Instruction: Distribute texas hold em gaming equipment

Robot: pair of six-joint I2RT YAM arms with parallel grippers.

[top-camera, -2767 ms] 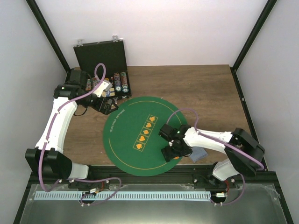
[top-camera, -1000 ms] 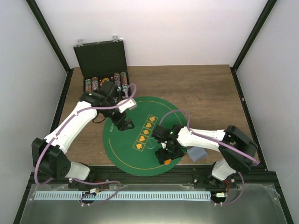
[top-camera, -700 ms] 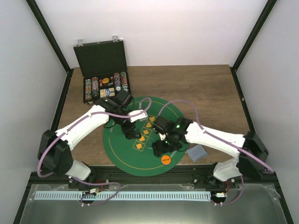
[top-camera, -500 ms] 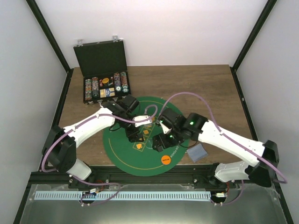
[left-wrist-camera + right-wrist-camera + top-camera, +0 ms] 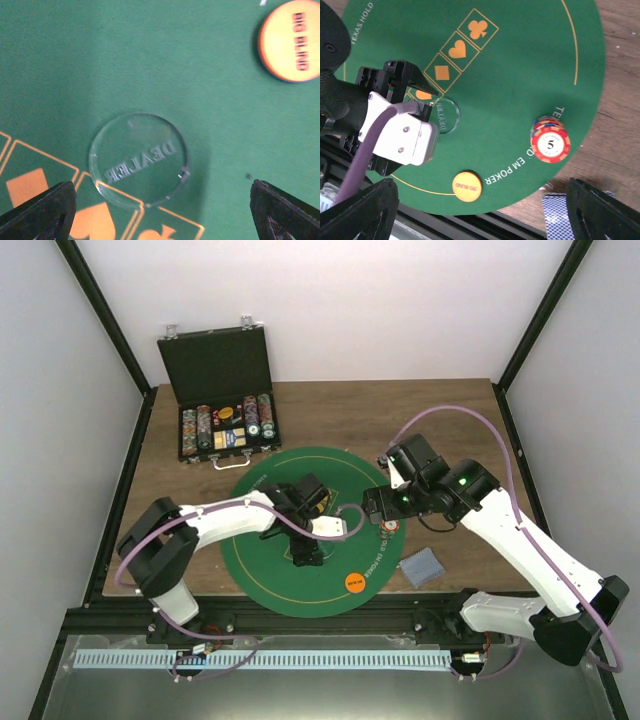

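My left hand (image 5: 162, 212) hangs over the green mat (image 5: 100, 60) with its fingers wide apart, and the clear dealer disc (image 5: 139, 159) lies between them, touched by neither. It sits toward the middle of the mat, overlapping the near end of the printed row of suit boxes. The step is to close on it and grasp it. I should lower straight down before closing my fingers on it, because a sideways drift would let a fingertip clip the rim and slide the thin disc across the felt.

The disc is round, so it has no long axis. It lies flat, and its "DEALER" lettering runs roughly from one finger to the other, rising slightly. From my wrist the word does not read upright.

The orange "BIG BLIND" disc (image 5: 291, 40) lies apart from it, near the mat's near edge. My right hand (image 5: 482, 215) is also spread and holds nothing. Below it a red-and-white chip stack (image 5: 550, 144) stands at the mat's right edge. The cards (image 5: 423, 567) lie on the counter (image 5: 440, 430) just off the mat, toward the near right.
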